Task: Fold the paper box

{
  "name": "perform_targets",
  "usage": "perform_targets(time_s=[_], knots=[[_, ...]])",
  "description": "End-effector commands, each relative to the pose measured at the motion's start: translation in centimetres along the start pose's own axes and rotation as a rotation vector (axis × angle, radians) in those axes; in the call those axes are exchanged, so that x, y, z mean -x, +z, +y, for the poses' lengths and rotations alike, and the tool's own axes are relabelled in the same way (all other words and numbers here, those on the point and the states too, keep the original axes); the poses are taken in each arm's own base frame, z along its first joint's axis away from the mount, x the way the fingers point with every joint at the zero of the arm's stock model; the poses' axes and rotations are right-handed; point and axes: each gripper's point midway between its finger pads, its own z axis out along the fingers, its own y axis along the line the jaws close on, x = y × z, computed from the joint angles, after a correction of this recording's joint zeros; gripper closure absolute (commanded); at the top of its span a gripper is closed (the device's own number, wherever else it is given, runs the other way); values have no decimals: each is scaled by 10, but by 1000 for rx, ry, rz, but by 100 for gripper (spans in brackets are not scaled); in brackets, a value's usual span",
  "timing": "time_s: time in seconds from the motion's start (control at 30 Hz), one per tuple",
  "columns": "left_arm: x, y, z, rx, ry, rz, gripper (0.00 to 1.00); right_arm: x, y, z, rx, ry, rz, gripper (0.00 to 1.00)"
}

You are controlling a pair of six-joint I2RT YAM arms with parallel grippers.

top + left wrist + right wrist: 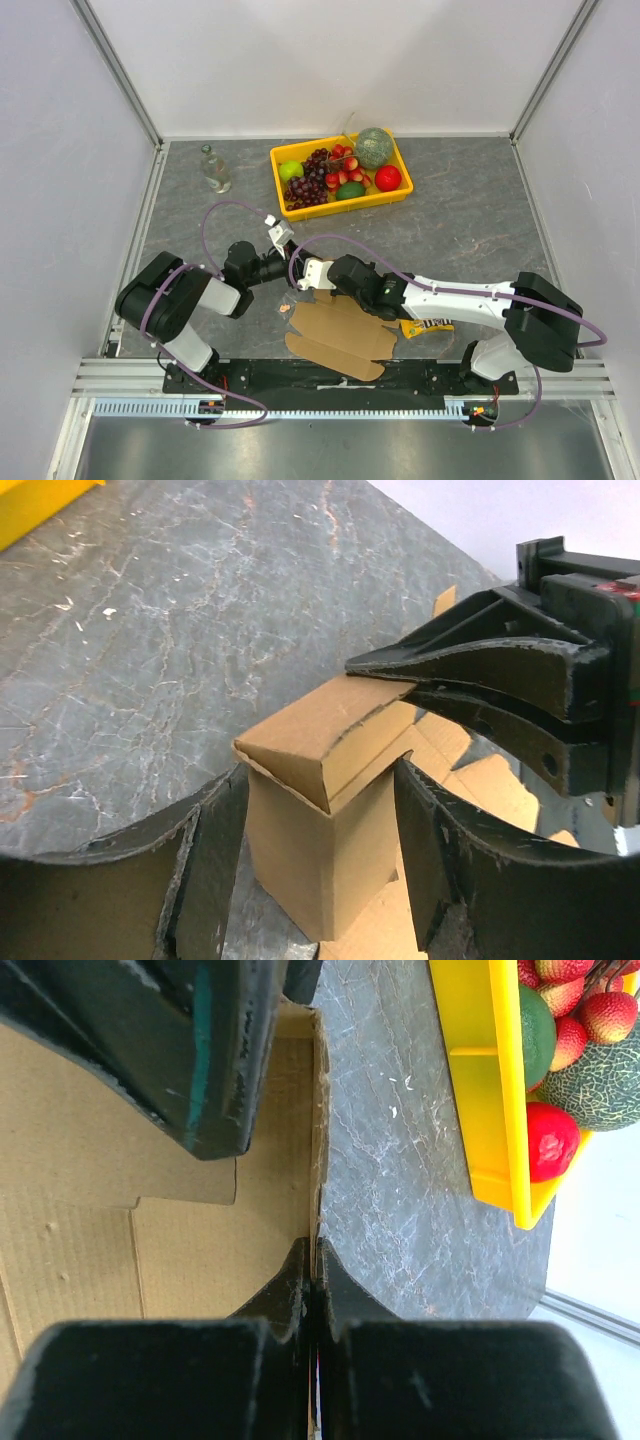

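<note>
Brown cardboard, the paper box is half-formed. One raised corner stands between the spread fingers of the left gripper, which flank it on either side; whether they press it I cannot tell. Just above that corner the right gripper reaches in from the opposite side, its fingers together and pinched on the edge of the top flap. The box's flat panels lie on the grey table beneath the right gripper. A yellow fruit tray sits well beyond both grippers.
</note>
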Motion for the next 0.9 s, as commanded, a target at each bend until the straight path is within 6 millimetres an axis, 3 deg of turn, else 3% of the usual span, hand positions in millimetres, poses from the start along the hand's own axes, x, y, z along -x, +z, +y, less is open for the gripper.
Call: perform_targets(time_s=[0.0, 0.87], knots=[[1, 0, 11, 88, 121, -2, 34, 21, -13, -12, -15, 36, -68, 100], [-21, -8, 14, 241, 150, 17, 35, 25, -19, 5, 28, 53, -101, 99]])
